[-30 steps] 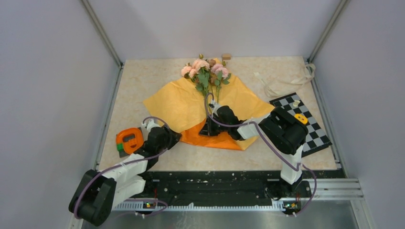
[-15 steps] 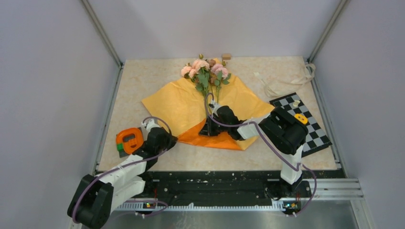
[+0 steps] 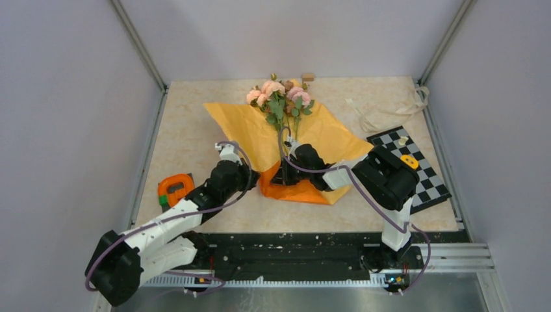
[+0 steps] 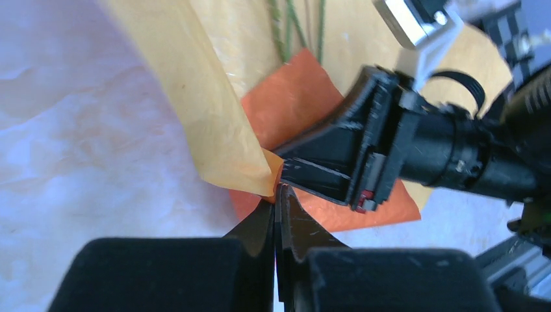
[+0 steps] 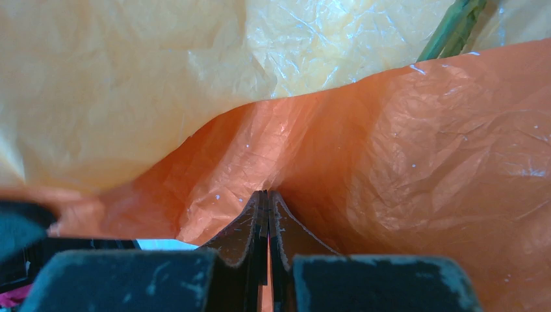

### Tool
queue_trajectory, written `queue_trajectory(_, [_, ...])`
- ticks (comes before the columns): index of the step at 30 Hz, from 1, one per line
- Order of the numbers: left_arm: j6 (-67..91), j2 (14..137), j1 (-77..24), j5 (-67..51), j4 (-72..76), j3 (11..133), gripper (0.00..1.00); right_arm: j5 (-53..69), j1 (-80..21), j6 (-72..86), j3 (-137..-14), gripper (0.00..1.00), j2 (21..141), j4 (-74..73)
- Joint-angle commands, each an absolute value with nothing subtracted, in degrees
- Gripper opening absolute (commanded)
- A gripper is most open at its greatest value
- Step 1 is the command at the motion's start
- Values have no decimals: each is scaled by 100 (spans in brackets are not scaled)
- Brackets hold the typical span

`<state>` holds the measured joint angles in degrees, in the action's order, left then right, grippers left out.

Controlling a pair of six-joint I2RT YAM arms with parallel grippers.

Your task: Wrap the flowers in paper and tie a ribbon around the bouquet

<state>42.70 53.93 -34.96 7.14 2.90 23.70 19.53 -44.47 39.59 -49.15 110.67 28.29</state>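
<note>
In the middle of the table (image 3: 188, 130), a big crinkly sheet of paper (image 3: 256, 133), pale yellow-orange on top and bright shiny orange at the near end. On the paper, the flowers (image 3: 279, 97), with pink and cream blooms at the far end and thin green stems pointing back toward the arms. At the near left of the sheet, the left gripper (image 3: 253, 179), fingers squeezed tight together on a pale corner of the paper, seen up close from the left wrist (image 4: 278, 195). Left side of the sheet lifted off the table and folded in toward the stems. Just beside it, almost tip to tip, the right gripper (image 3: 284, 175), fingers squeezed together too, tips down on the bright orange part near the stem ends. From the right wrist, only orange paper in front of the closed tips (image 5: 266, 198); cannot tell about any paper caught between them. Far off on the right side of the table, the ribbon (image 3: 390, 110), cream-white and loose in loops, well apart from the paper. Near it, a checkered board (image 3: 430, 179) partly under the right arm. By the left arm, a small orange and green thing (image 3: 175, 190). Behind the blooms, a small wooden block (image 3: 308, 77).
</note>
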Motion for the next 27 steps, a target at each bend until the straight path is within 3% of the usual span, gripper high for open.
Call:
queue_trajectory(1, [3585,5947,-4157,910,308,3001,0,1792,-4482,3830,-4835,0,11175,2329])
queue_trajectory(8, [2928,6590,-5099,1573,308,3636,0,1902,-4482,3833,-4826,0,11159,2403])
queue_trajectory(16, [3355,6890,-5115,2296,27,3669,0,1866,-4482,3875,-4780,3,10820,2426])
queue_trajectory(27, [3449,6667,-5108,2401,-94,3422,0,1487,-4311,3829,-4418,11,9676,2187])
